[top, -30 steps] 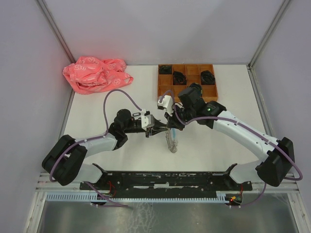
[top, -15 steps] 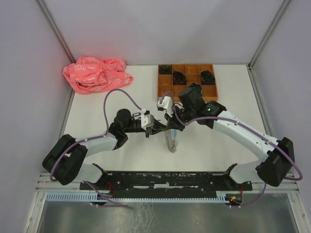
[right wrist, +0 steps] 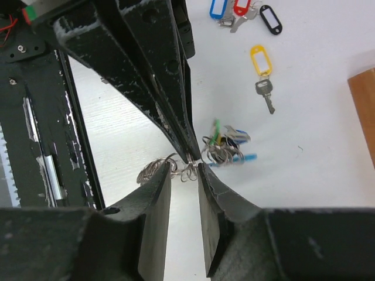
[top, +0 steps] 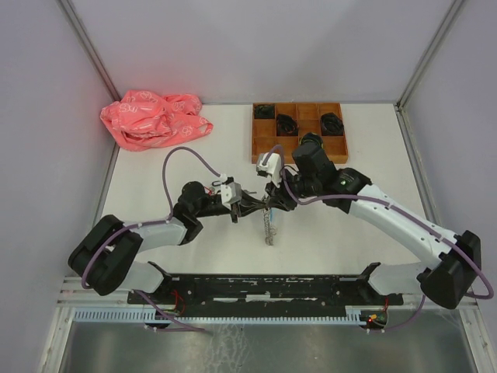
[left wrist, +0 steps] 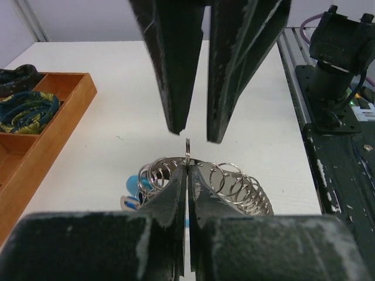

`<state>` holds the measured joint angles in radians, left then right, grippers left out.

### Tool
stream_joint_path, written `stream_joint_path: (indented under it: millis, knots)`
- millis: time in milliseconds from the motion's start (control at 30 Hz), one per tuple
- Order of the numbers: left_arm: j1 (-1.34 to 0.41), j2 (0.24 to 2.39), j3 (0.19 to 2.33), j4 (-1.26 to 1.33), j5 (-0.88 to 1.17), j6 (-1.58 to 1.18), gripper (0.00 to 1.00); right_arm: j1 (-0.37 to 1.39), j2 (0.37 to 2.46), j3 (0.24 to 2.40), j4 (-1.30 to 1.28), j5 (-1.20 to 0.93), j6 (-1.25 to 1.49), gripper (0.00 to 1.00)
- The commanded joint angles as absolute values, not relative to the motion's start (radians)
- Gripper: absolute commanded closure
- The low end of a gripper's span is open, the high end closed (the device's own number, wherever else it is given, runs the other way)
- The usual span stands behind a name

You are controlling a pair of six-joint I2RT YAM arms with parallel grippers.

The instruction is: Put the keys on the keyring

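Keyring (top: 269, 227) hangs over the middle of the table (top: 349, 233), between the two grippers. The left gripper (top: 252, 208) is clamped tight on it: in the left wrist view its two fingers pinch one upright ring, with the fan of silver rings and one light-blue piece spreading below and behind. The right gripper (top: 272, 200) faces it tip to tip with its jaws parted by a narrow gap. A small ring sits in that gap, and the jaws do not press on it, so this gripper holds nothing.

Loose keys (right wrist: 263, 88) lie on the table in the right wrist view, and four tags can be counted. One is yellow and lies alone, while the blue, red and black ones are bunched at the top edge, well apart from the keyring.

One wooden tray (top: 258, 144) sits at the far side. Three black coils (top: 332, 123) show in its compartments. One crumpled pink bag (top: 154, 118) lies at the far left.
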<state>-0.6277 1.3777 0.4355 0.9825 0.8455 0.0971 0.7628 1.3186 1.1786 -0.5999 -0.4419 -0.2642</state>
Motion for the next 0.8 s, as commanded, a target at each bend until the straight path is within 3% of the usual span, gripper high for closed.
stream_joint_path:
  millis: [0, 233, 500, 767]
  knots:
    - [-0.632, 1.392, 0.404, 1.203, 0.756, -0.043, 0.97, 0.754, 1.205, 1.11, -0.439, -0.403, -0.202, 0.67]
    - [-0.632, 1.428, 0.336, 1.364, 0.696, -0.132, 0.97, 0.683, 1.092, 0.936, -0.19, -0.373, -0.09, 0.69]
    - [-0.632, 1.434, 0.302, 1.41, 0.658, -0.134, 0.97, 0.572, 1.091, 0.832, -0.04, -0.645, -0.089, 0.5]
    - [-0.631, 1.436, 0.298, 1.437, 0.667, -0.142, 0.97, 0.573, 1.06, 0.725, 0.08, -0.73, -0.222, 0.45]
